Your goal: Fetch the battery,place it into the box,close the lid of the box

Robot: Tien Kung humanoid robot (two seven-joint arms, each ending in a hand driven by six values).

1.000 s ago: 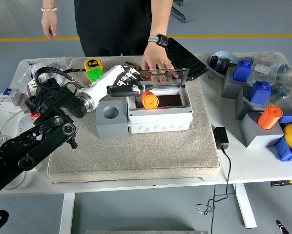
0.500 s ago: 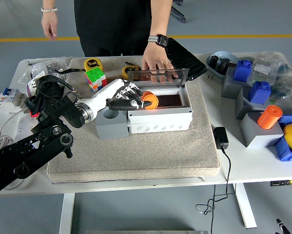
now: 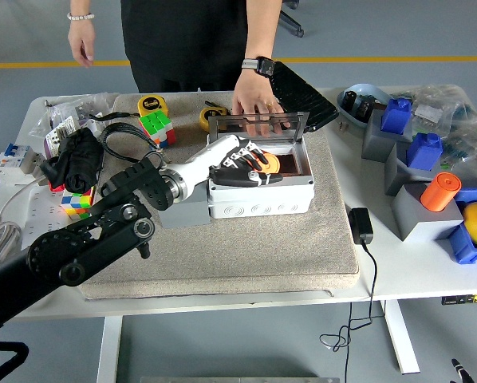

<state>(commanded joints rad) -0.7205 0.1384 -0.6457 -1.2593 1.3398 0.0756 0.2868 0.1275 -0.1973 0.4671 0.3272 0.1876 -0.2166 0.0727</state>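
One black robot arm reaching in from the left, its white five-fingered left hand (image 3: 242, 166) lowered into the open grey plastic box (image 3: 260, 195) at the middle of the beige mat (image 3: 222, 255). Fingers curled around the orange cylindrical battery (image 3: 268, 163), held inside the box cavity. Clear hinged lid (image 3: 258, 125) standing upright at the box's far edge, steadied by a person's hand (image 3: 254, 102) with a wristwatch. Grey block with a round hole (image 3: 184, 212) just left of the box, partly hidden behind the wrist.
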